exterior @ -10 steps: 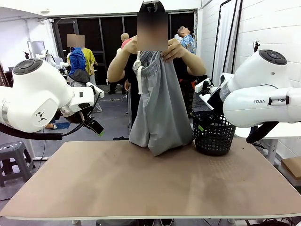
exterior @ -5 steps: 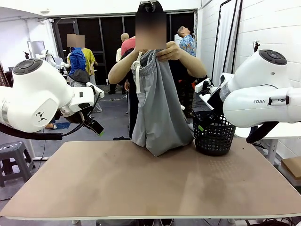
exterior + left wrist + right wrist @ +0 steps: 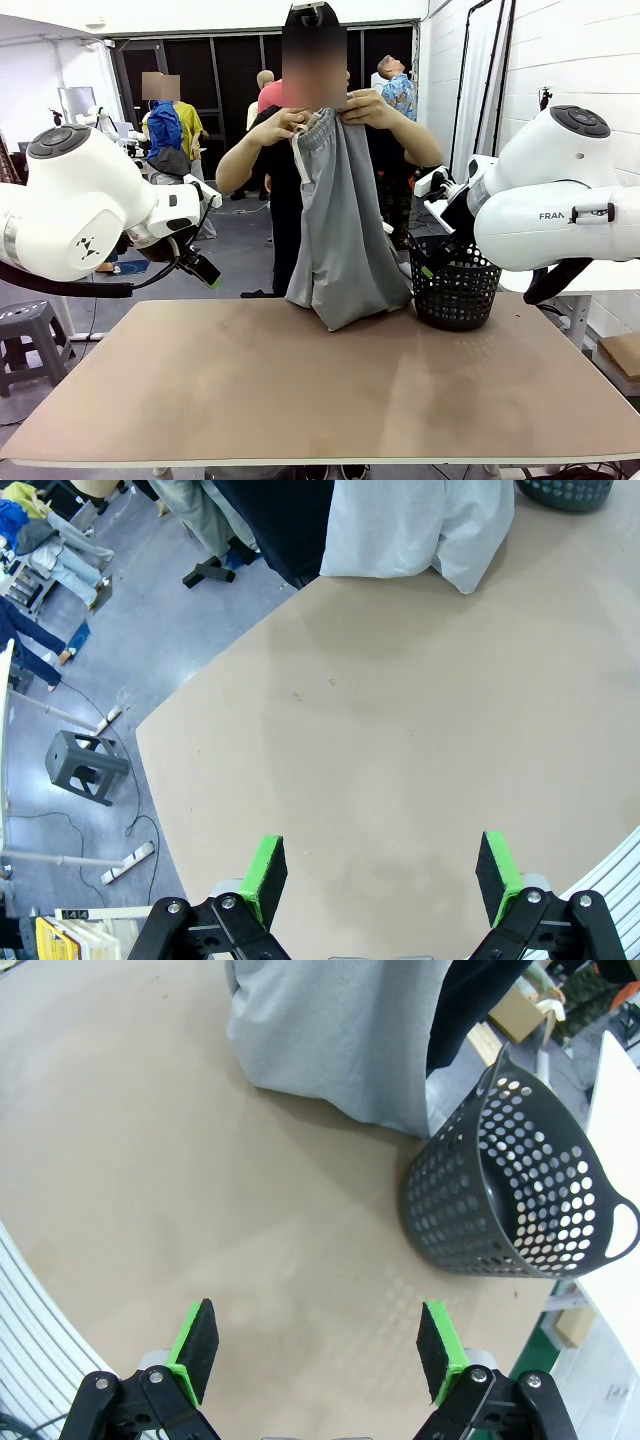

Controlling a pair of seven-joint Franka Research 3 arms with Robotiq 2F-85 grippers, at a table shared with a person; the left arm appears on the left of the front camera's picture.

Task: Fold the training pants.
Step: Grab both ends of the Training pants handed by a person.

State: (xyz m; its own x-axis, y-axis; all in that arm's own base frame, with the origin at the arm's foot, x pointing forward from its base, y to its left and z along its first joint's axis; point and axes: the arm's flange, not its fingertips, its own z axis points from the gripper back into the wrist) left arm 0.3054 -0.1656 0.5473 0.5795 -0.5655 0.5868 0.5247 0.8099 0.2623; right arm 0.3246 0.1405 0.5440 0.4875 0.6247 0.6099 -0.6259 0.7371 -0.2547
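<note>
1. Movement over the last second is the person's alone. The hand at picture left [image 3: 283, 124] has moved slightly down at the waistband, and the other hand [image 3: 368, 106] pinches the band beside it. The training pants [image 3: 345, 230] now hang a little narrower and straighter than before. Their waistband is at chest height and the leg ends rest on the far edge of the desk [image 3: 320, 400].
2. Neither arm has shifted. The left fingers [image 3: 264, 878] and the right fingers [image 3: 197, 1345] stand spread wide with nothing between them. Both sets are over bare desk and well apart from the cloth.
3. This reads as the garment still being shaken out and squared up in the air. It is not yet laid flat, so folding proper has not begun, and the robot appears to be waiting for the cloth to come down.
4. The front view takes in the two-handed hold on the waistband and the white drawstring [image 3: 296, 150], while both wrist views end lower on the cloth. The left wrist view looks down on the leg ends [image 3: 420, 525] bunched on the desk's far edge. The right wrist view looks into the black basket [image 3: 520, 1190] just beside the pants [image 3: 340, 1030], and what can be seen of its inside looks empty. From the front, only the basket's outer wall [image 3: 455, 290] faces the camera.
</note>
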